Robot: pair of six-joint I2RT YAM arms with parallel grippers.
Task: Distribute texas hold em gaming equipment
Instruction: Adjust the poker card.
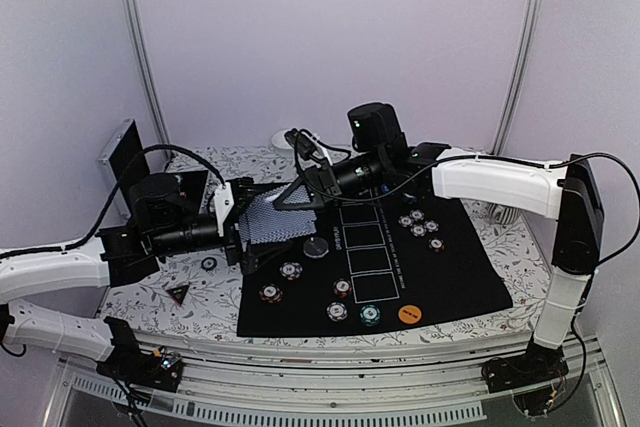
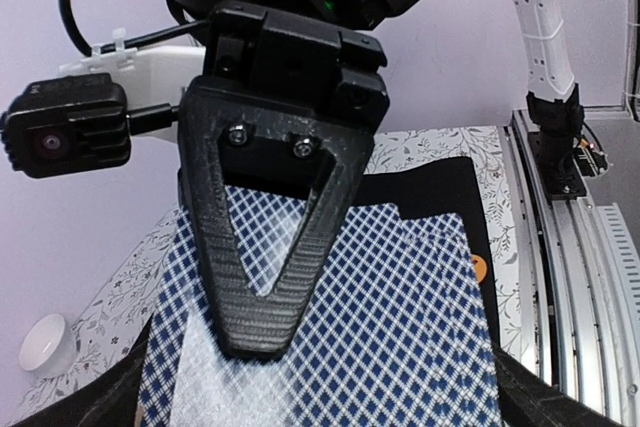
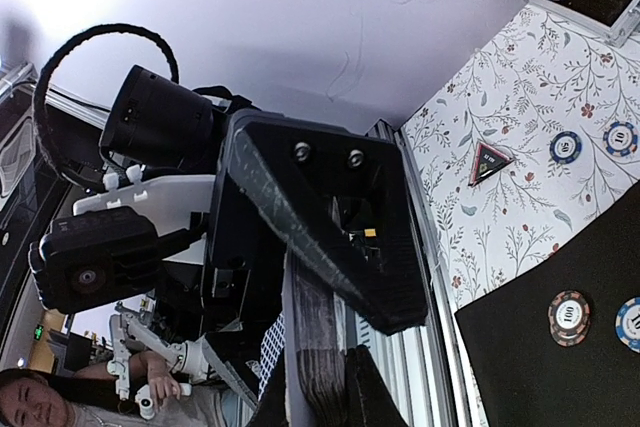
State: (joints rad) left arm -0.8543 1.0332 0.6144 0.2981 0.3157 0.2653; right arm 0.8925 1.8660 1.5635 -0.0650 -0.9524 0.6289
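Black mat [image 1: 450,282], right hand [image 1: 292,199] pinching playing cards [image 1: 270,224]

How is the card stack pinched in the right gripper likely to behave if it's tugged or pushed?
The cards look fanned, with offset edges, so they probably slide apart easily. The right gripper clamps only one spot, so the thin free ends may flex or droop.

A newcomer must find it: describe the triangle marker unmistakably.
Start at the black mat; move off its left edge onto the flowered cloth. The triangle marker lies there near the front, the only three-cornered piece, black with red; its neighbours are round chips.
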